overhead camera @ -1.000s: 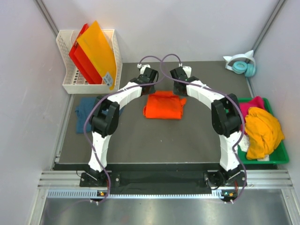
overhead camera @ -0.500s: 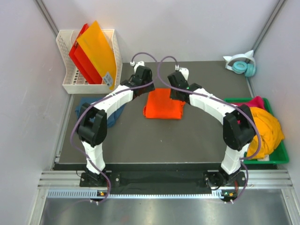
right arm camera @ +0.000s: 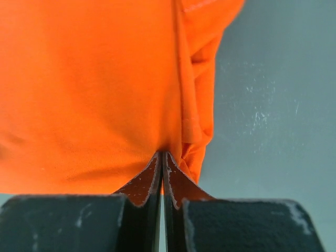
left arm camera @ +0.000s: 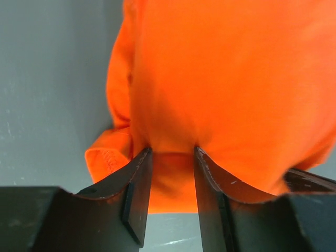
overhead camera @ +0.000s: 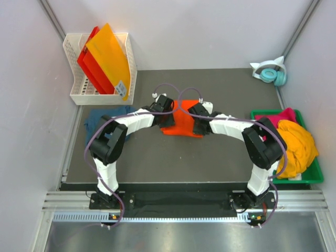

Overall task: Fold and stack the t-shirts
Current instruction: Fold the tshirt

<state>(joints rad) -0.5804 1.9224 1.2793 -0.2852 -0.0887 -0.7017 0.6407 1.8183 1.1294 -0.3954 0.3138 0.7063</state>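
L gripper: jaws apart, a fold of the orange t-shirt sits in the gap, both tips in view on top of the cloth; no visible squeeze. R gripper: fingers pressed tight together, nipping the shirt's edge right at the tips, cloth puckers toward the pinch.

Top view: both arms reach inward and meet over the shirt, L on its left edge, R on its right edge. Shirt is a folded, bunched block lying mid-mat.

Dark teal t-shirt is crumpled at the mat's left side, partly under the L arm. Green bin at the right edge holds the yellow-orange t-shirt w/ the magenta t-shirt behind it. White basket at back left holds stiff orange and red sheets. Teal headphones at back right.
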